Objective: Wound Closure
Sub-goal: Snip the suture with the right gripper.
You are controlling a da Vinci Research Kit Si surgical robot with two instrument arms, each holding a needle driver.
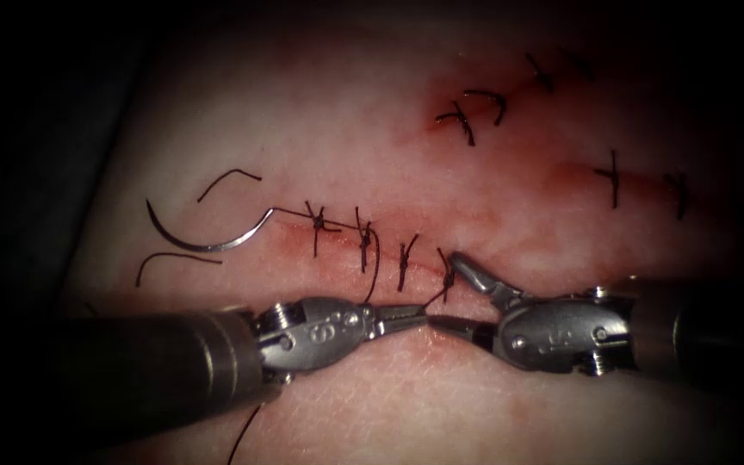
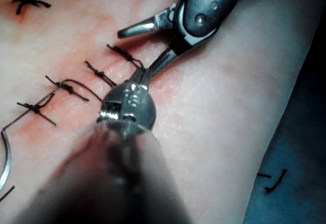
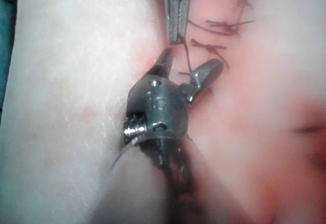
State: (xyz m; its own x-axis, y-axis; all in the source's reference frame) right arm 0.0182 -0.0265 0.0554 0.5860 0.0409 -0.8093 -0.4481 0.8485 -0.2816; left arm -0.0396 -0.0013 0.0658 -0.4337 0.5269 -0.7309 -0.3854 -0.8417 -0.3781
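Pale, damp pork-belly tissue [image 1: 441,405] is stretching across the endoscope view, streaked with thin red fluid [image 1: 424,129] along the long horizontal cut [image 1: 467,220]. Dark knotted stitches [image 1: 363,241] are crossing that cut. My left tool [image 1: 406,317], a dull steel needle driver, is lying low and pointing right, its slim jaws clamped on the dark thread [image 1: 435,297] rising to the rightmost knot. My right tool [image 1: 462,293] is pointing left, jaws spread wide and gripping nothing, one blade tilting up beside the knot, the other lying flat toward my left tip. The curved silver needle [image 1: 204,237] is resting free on the tissue surface at the cut's left end, its arc sagging downward, long axis running left to right, thread trailing off its right end. Loose dark thread ends [image 1: 226,182] are lying nearby.

Looking along my left wrist, my rounded steel knuckle is hiding most of my jaws [image 2: 145,76]; the right tool [image 2: 147,46] is gaping beyond. Part of the needle [image 2: 6,163] is cut off at the edge.

Along my right wrist, my blades [image 3: 188,66] are standing apart around the thread [image 3: 188,56], and the left tool's tip [image 3: 175,28] is pointing toward them.
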